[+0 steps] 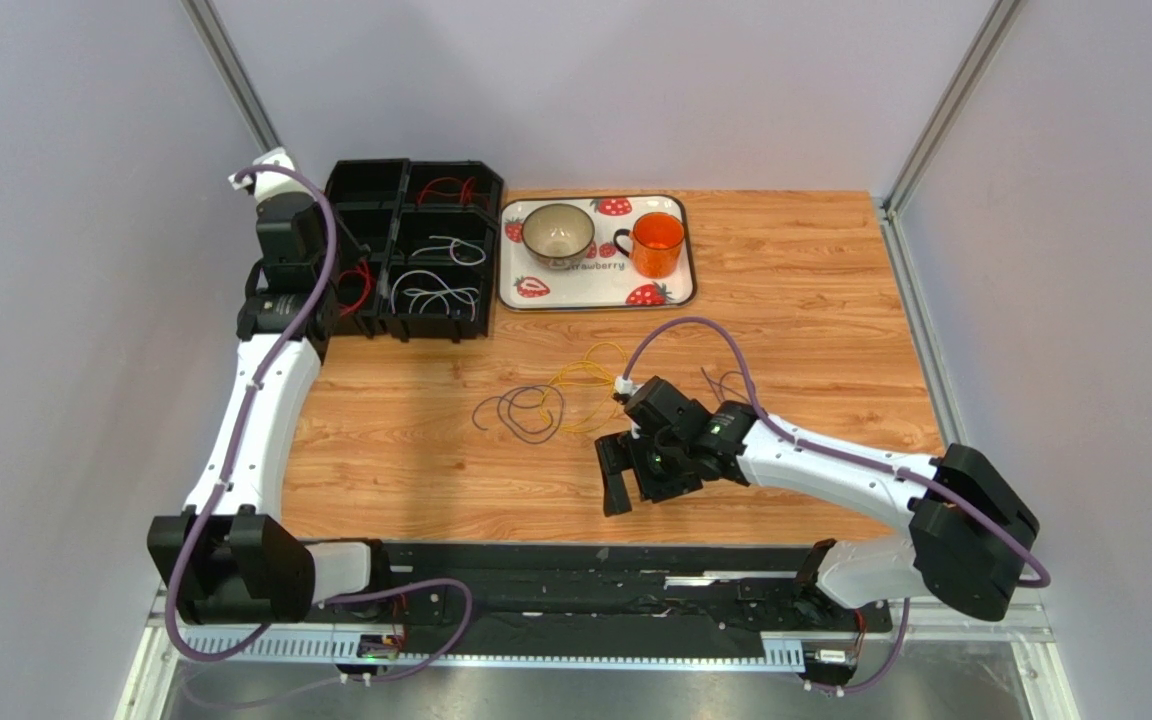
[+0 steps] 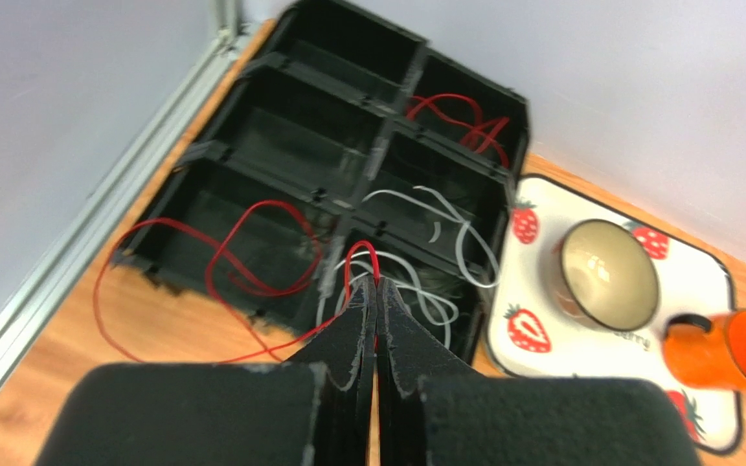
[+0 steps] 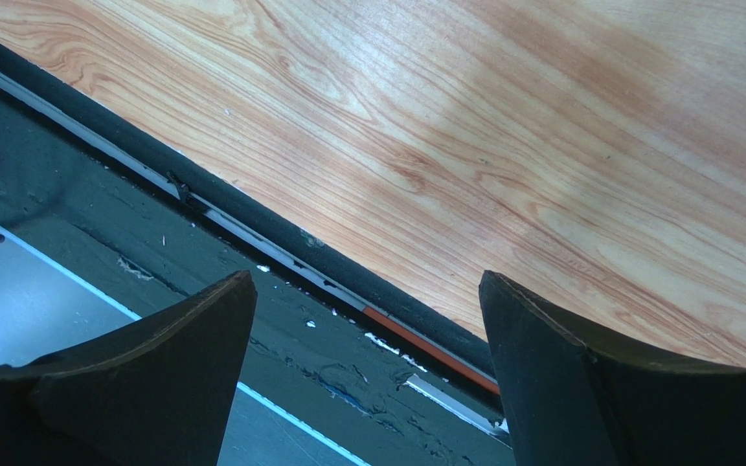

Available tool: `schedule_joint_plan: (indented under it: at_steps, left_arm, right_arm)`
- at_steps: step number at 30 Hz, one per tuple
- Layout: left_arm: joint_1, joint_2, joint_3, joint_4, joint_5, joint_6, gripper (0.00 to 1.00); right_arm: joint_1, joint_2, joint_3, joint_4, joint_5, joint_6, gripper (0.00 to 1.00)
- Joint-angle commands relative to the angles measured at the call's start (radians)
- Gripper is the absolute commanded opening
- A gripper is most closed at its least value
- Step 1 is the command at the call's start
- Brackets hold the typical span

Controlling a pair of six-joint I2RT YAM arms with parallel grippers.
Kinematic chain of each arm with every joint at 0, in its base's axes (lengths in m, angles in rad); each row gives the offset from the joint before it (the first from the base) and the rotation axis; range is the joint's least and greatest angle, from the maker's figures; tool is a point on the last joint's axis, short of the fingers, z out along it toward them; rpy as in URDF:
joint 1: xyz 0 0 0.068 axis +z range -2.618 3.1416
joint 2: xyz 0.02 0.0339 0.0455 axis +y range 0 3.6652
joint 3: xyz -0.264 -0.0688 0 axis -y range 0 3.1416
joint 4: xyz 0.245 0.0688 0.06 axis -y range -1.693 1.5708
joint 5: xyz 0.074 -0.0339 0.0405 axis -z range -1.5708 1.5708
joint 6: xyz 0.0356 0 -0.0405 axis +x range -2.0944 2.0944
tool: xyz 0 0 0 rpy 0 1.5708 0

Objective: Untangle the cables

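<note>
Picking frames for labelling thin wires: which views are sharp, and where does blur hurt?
Top external: evenly lit, sharp; dark purple cable clear, yellow cable faint against wood. Left wrist: soft throughout, black organizer edges smeared, red cable at the left gripper traceable. Right wrist: table grain crisp, right gripper a dark silhouette.

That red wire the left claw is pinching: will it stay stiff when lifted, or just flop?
Probably floppy: the red cable droops in loose loops over the bin wall onto the table. It looks thin, so likely light. It may snag, since it passes over white cables by the shut left gripper.
</note>
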Motion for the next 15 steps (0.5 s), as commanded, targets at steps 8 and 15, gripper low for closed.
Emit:
schedule_joint_plan:
  at_steps: [8, 15]
  left_arm:
    - [0.006, 0.129, 0.245, 0.223, 0.029, 0.252, 0.00]
    - [0.041, 0.229, 0.382, 0.195, 0.011, 0.248, 0.00]
  right_arm:
    - [0.006, -0.014, -0.017, 0.034, 0.015, -0.001, 0.90]
    - [0.006, 0.006, -0.012, 0.034, 0.018, -0.011, 0.90]
